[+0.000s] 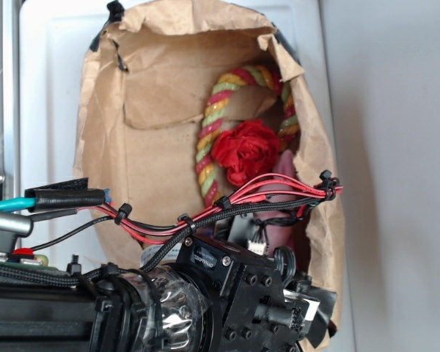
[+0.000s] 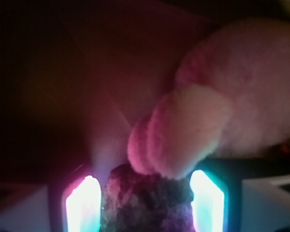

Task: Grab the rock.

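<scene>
Wrist view: rock (image 2: 147,200) sits bottom center betw the two glowing fingers (image 2: 83,205) of gripper (image 2: 145,205), both pads look pressed on it, so clamped on rock. Pink plush bunny (image 2: 217,111) touching rock's top, upper right. Exterior view: arm reaches into brown paper bag (image 1: 132,147); red rose (image 1: 246,150), rope ring (image 1: 209,117) center frame.

Paper bag (image 1: 161,110) walls close in on both sides; open room remains only along its left interior. The pink plush bunny (image 2: 222,106) presses against the rock (image 2: 147,200) between the two glowing fingers (image 2: 82,205), while the red rose (image 1: 246,150) and rope ring (image 1: 209,117) crowd the right side.
</scene>
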{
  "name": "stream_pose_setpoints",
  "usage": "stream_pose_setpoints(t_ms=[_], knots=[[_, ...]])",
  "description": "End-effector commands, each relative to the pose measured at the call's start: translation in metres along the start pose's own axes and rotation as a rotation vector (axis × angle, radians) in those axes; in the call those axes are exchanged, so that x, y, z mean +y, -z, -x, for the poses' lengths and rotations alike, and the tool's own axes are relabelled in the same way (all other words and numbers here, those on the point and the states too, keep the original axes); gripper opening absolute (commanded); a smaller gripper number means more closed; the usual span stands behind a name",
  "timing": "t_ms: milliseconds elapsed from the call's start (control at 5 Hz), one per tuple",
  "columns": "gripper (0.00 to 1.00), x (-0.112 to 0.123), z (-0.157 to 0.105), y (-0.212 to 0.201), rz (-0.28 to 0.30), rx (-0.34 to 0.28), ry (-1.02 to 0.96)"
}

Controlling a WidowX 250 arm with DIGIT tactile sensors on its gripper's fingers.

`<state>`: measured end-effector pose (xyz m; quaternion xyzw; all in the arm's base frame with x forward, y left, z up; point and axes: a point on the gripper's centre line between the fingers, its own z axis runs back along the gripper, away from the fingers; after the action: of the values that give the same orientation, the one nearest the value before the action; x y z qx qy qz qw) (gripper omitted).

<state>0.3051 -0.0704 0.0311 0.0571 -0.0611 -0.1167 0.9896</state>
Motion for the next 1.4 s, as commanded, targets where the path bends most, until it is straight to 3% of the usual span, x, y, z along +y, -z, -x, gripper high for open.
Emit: stream_pose_setpoints(t_ms=[0,200,400,600,1000,1200], knots=[[0.00,0.035,-0.002,-0.033,0.036,-0.043,-0.097],[0.00,0.061,0.006,-0.057,0.066,-0.093,-0.178],[0.00,0.093,0.017,-0.091,0.191,-0.124,-0.256],[0.00,0.104,0.024,-0.108,0.252,-0.143,-0.261],[0.00,0.100,0.029,-0.147,0.306,-0.179,-0.229],[0.00,0.083,0.030,-0.161,0.251,-0.222,-0.219]])
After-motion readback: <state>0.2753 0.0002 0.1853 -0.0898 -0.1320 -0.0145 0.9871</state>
